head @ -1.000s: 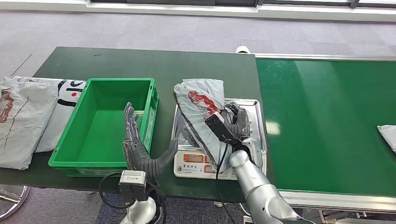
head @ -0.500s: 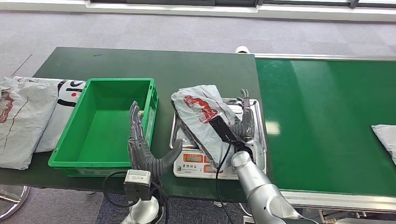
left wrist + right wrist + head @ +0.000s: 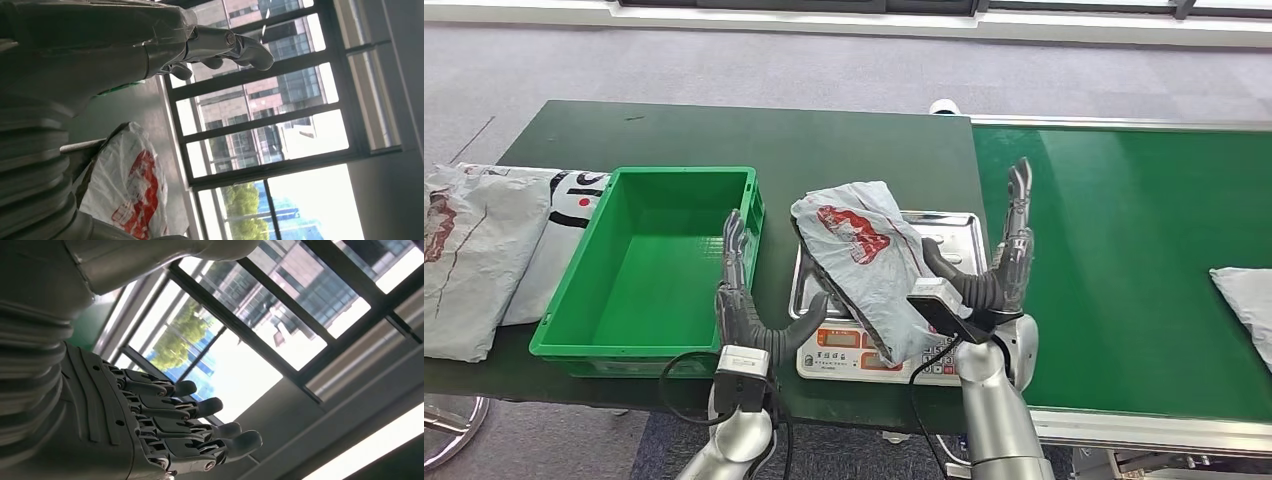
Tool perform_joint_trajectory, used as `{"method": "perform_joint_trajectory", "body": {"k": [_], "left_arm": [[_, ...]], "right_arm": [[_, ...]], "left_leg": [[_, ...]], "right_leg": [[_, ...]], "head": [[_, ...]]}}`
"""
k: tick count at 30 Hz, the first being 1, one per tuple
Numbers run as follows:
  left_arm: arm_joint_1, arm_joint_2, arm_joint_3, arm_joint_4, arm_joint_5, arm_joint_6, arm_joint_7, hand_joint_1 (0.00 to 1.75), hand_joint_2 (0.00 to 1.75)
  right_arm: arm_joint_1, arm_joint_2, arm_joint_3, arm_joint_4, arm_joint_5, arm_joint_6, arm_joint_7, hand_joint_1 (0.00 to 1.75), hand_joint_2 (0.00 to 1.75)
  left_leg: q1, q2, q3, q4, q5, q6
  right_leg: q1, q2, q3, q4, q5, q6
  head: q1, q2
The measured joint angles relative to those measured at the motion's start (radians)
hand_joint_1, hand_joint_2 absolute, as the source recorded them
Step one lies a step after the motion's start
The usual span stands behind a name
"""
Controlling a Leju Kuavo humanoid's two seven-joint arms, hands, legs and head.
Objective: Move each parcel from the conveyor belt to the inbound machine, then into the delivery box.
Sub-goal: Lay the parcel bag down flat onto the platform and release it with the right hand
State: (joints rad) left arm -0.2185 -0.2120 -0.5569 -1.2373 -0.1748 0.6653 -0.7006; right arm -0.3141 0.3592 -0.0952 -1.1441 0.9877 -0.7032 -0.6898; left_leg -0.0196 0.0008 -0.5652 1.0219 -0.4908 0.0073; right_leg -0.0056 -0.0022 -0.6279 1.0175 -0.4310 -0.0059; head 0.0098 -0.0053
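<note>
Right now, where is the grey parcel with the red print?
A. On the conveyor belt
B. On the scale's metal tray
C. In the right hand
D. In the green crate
B: the grey parcel lies on the scale, with both hands open beside it.

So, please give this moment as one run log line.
parcel: lying on scale | left robot hand: open | right robot hand: open | bin: empty

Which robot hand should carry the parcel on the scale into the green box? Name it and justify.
Left, probably. The left robot hand is open between the green box and the parcel on the scale, so the carry is short. The right robot hand, also open, stands on the conveyor side.
</note>
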Motion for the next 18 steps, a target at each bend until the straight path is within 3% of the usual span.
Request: {"method": "perform_joint_trajectory", "body": {"k": [5, 10, 15, 18], "left_arm": [[-0.11, -0.029, 0.019, 0.196, -0.008, -0.029, 0.001, 0.0, 1.75], [-0.269, -0.079, 0.059, 0.427, -0.064, -0.021, 0.033, 0.0, 1.75], [-0.361, -0.11, 0.077, 0.58, -0.103, -0.015, 0.061, 0.0, 1.75], [-0.415, -0.121, 0.095, 0.67, -0.147, -0.028, 0.129, 0.0, 1.75]], "right_arm": [[0.059, -0.01, 0.031, -0.22, -0.083, 0.0, -0.013, 0.0, 1.75], [0.121, -0.021, 0.11, -0.413, -0.118, 0.001, -0.016, 0.0, 1.75], [0.153, -0.027, 0.161, -0.51, -0.131, 0.001, -0.014, 0.0, 1.75], [0.18, -0.031, 0.197, -0.542, -0.136, 0.002, 0.003, 0.0, 1.75]], "left_leg": [[0.0, 0.0, 0.0, 0.0, 0.0, 0.0], [0.0, 0.001, 0.0, 0.0, 0.001, 0.0], [0.0, 0.002, 0.0, 0.0, 0.0, 0.0], [0.0, 0.002, 0.0, 0.0, 0.001, 0.0]], "right_leg": [[0.0, 0.001, 0.0, 0.0, 0.001, 0.0], [0.0, 0.001, 0.0, 0.0, 0.001, 0.0], [0.0, 0.002, 0.0, 0.0, 0.001, 0.0], [0.0, 0.002, 0.0, 0.0, 0.001, 0.0]], "head": [[0.0, 0.0], [0.0, 0.0], [0.0, 0.0], [0.0, 0.0]]}}
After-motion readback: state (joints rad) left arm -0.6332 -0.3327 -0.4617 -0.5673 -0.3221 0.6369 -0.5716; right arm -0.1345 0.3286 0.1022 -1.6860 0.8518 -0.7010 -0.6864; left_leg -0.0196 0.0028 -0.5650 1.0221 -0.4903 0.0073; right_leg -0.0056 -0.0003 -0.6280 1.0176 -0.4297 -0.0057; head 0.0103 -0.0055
